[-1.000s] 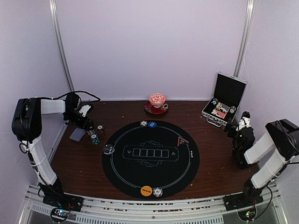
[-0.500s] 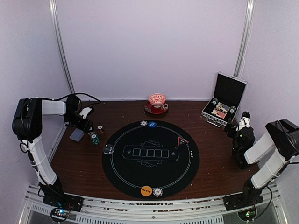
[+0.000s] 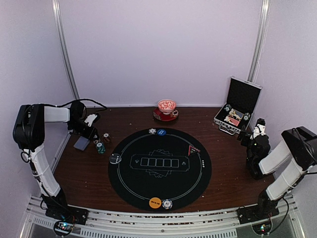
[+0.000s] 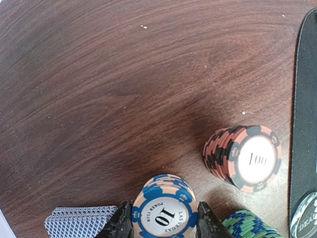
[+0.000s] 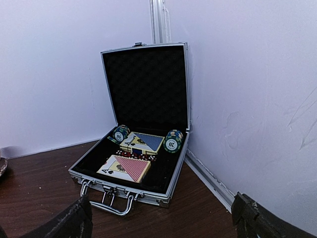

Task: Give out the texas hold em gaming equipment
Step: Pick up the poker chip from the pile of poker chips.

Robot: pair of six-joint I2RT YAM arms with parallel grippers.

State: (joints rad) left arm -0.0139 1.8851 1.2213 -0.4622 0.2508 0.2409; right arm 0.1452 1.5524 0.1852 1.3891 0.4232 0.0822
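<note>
In the left wrist view my left gripper (image 4: 165, 224) has its two fingertips pressed against opposite sides of a blue-and-white "10" chip stack (image 4: 165, 210) standing on the wooden table. A red "100" chip stack (image 4: 245, 157) stands to its right, a green stack (image 4: 250, 225) at the lower right, and grey-blue-backed cards (image 4: 79, 223) at the lower left. From above, the left gripper (image 3: 93, 133) sits over these chips at the table's left. My right gripper (image 3: 257, 130) is wide open and holds nothing, facing the open case (image 5: 148, 148).
The round black mat (image 3: 159, 168) carries a clear disc (image 3: 115, 158), a blue disc (image 3: 161, 132), an orange disc (image 3: 155, 203) with a chip beside it, and a card (image 3: 193, 148). A red cup on a saucer (image 3: 166, 110) stands at the back.
The left gripper's fingers have closed in onto the blue "10" chip stack. The left arm barely shifted. The right arm has not moved.
</note>
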